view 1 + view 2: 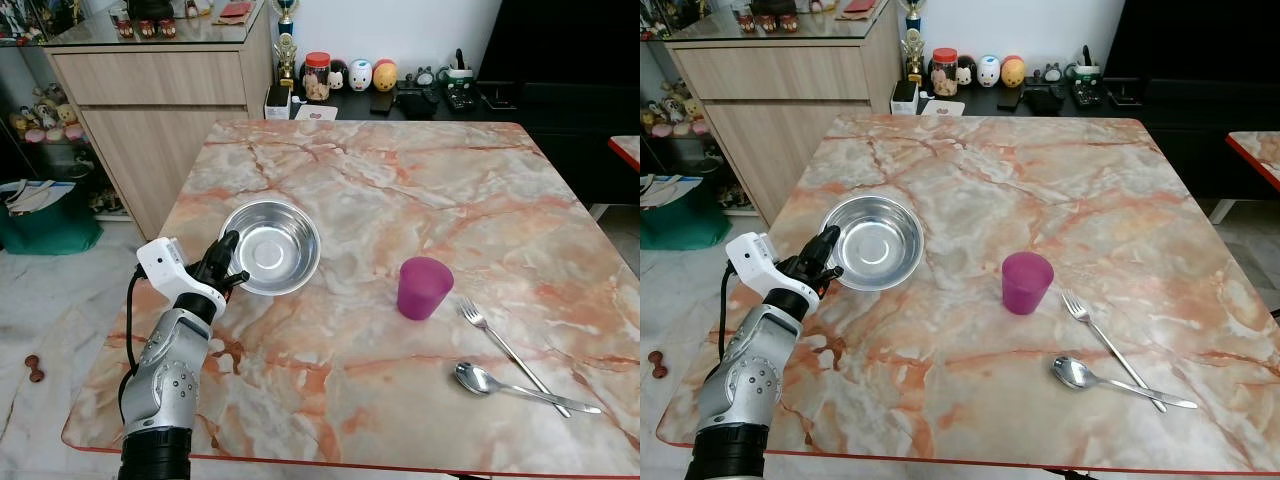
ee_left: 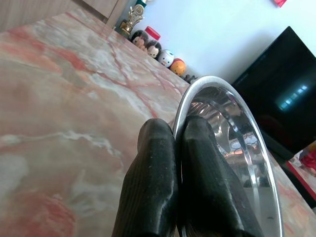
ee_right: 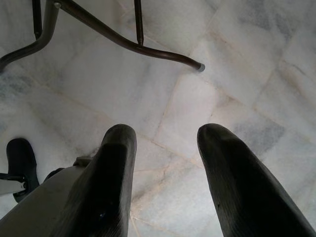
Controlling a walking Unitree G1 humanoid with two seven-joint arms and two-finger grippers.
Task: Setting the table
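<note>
Left claw: clenched on the bowl rim, surface's left side.
Right claw: released, over floor.
Fork, spoon: right of cup, handles pointing near-right.

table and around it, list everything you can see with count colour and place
table: 1, orange-veined marble top with red edge, centre
bowl: 1, silver steel, left part of the table, rim pinched by the left gripper
cup: 1, purple, right of the bowl
fork: 1, silver, right of the cup
spoon: 1, silver, near edge, crossing the fork's handle
cabinet: 1, light wood, far left
figurines: several, mixed colours, dark shelf behind the table
left gripper: 1, black fingers shut on the bowl's rim
right gripper: 1, black fingers open, hanging over the pale floor tiles
</note>
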